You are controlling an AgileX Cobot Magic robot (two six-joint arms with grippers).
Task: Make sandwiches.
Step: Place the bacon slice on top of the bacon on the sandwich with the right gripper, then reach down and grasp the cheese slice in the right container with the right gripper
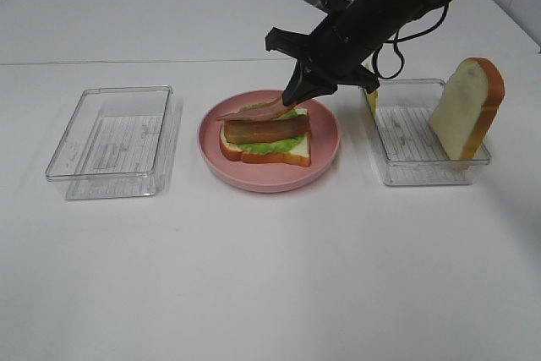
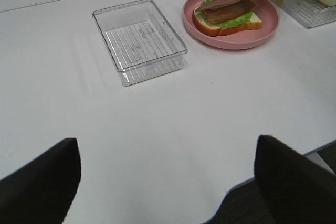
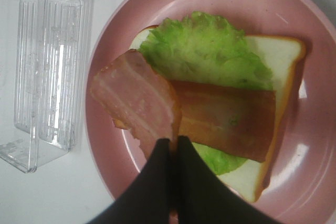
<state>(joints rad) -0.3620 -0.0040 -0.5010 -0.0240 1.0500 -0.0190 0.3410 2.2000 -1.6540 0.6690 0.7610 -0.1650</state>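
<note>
On the pink plate (image 1: pixel 325 151) lies the open sandwich: a white bread slice (image 1: pixel 293 155) with green lettuce (image 1: pixel 272 148) and one bacon strip (image 1: pixel 265 129) across it. My right gripper (image 1: pixel 296 95) reaches down from the back right, shut on the end of a second bacon strip (image 1: pixel 254 111). That strip (image 3: pixel 135 98) hangs tilted just above the first one (image 3: pixel 226 119), pinched by the right gripper (image 3: pixel 170 150). My left gripper (image 2: pixel 168 182) stands wide open and holds nothing, well back from the plate (image 2: pixel 231 40). It is out of the exterior high view.
An empty clear tray (image 1: pixel 114 133) sits left of the plate. The clear tray (image 1: pixel 406 166) on the right holds an upright bread slice (image 1: pixel 467 107) and yellow cheese (image 1: pixel 372 101) at its near-plate end. The table's front edge (image 2: pixel 247 182) runs close to the left gripper.
</note>
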